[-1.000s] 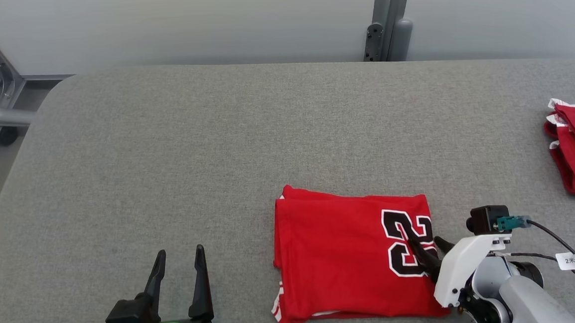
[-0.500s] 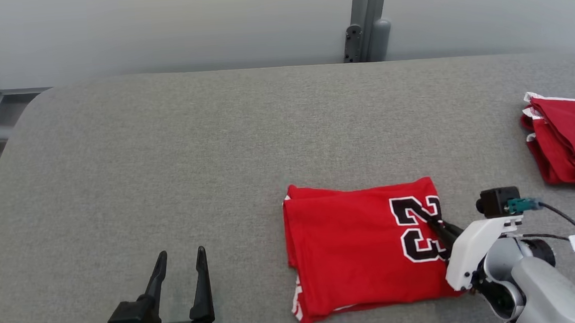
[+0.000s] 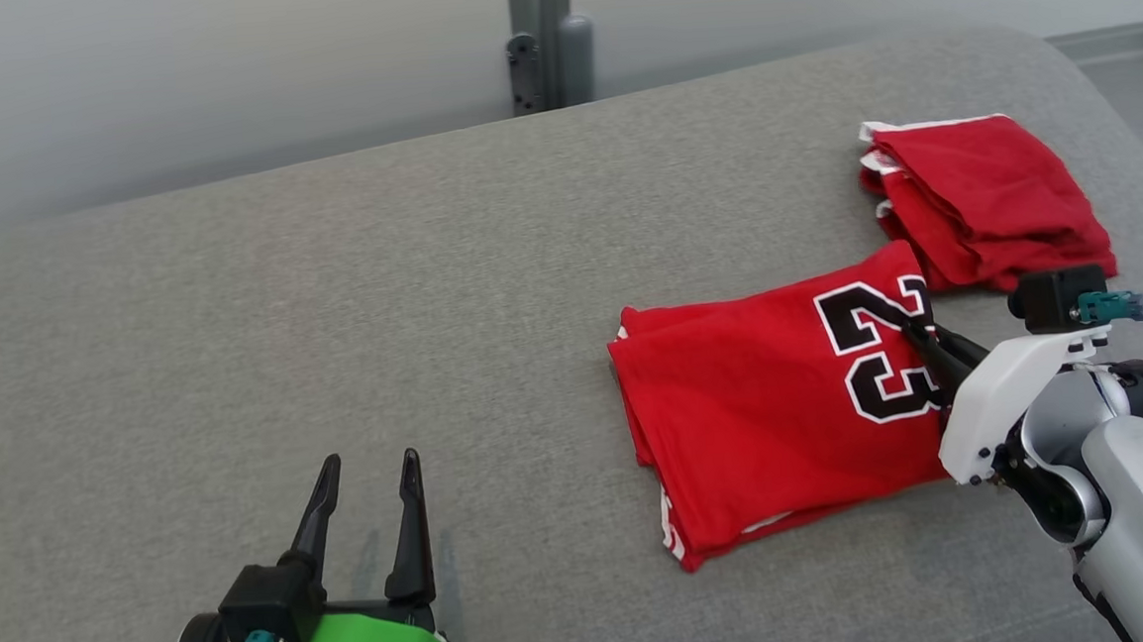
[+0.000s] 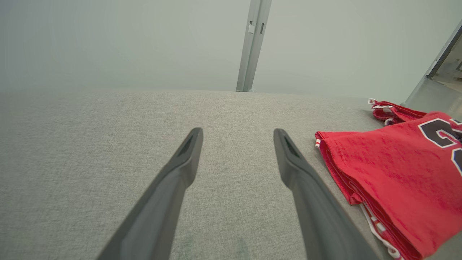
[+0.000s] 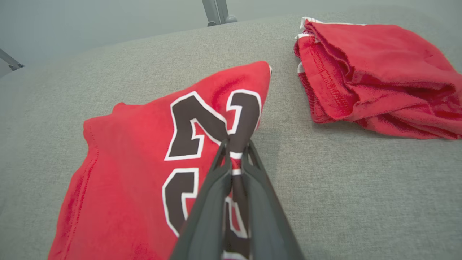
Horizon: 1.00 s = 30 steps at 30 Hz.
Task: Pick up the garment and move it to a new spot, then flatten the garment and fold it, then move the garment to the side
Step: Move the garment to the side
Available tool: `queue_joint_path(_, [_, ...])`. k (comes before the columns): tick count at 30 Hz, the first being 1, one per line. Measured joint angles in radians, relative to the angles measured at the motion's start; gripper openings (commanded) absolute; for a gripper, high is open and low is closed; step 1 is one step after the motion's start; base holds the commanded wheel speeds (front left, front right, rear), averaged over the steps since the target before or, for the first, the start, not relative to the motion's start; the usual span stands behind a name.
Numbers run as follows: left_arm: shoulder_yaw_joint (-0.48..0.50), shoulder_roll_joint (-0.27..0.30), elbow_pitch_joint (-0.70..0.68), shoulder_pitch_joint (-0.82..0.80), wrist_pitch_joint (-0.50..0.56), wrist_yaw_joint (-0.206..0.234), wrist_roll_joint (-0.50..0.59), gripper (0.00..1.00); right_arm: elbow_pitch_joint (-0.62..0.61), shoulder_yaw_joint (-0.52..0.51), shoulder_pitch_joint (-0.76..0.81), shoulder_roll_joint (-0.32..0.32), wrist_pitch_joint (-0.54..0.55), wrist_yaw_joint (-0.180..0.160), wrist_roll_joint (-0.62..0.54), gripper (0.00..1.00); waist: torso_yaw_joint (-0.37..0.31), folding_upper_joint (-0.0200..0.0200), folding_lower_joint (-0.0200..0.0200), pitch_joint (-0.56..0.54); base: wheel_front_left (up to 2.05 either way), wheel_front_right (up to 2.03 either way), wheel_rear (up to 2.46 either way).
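Folded garment (image 3: 756,409) in right tool (image 3: 917,328)

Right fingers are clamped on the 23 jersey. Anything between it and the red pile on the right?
Nothing visible. The right gripper pinches the jersey at its right edge, and just a narrow strip of bare grey surface separates it from the red pile.

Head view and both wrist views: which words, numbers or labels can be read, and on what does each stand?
"23": black digits with white outline, on the folded red jersey, where the right end effector pinches it.
No other text can be read; the other red garment shows none.
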Motion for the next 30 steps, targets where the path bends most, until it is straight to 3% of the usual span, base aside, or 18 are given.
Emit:
queue_joint_path(9, [-0.015, 0.004, 0.003, -0.067, 0.000, -0.012, 0.032, 1.00, -0.050, 0.007, -0.039, 0.023, 0.007, 0.000, -0.014, 0.00, -0.166, 0.0000, 0.0000, 0.056, 0.00, 0.00, 0.00])
queue_joint_path(15, [-0.018, 0.005, 0.014, -0.085, 0.000, -0.015, 0.036, 1.00, -0.060, 0.011, -0.052, 0.031, -0.001, 0.000, -0.022, 0.00, -0.223, 0.0000, 0.0000, 0.101, 0.00, 0.00, 0.00])
queue_joint_path(21, [-0.015, 0.006, 0.018, -0.088, 0.000, -0.017, 0.035, 1.00, -0.078, 0.023, -0.108, 0.031, 0.003, 0.000, -0.032, 0.00, -0.207, 0.0000, 0.0002, 0.117, 0.00, 0.00, 0.00])
queue_joint_path(30, [-0.016, 0.000, 0.015, -0.080, 0.000, -0.013, 0.027, 1.00, -0.035, 0.001, -0.252, 0.025, 0.040, 0.000, -0.050, 0.00, -0.120, 0.0000, 0.0001, 0.089, 0.00, 0.00, 0.00])
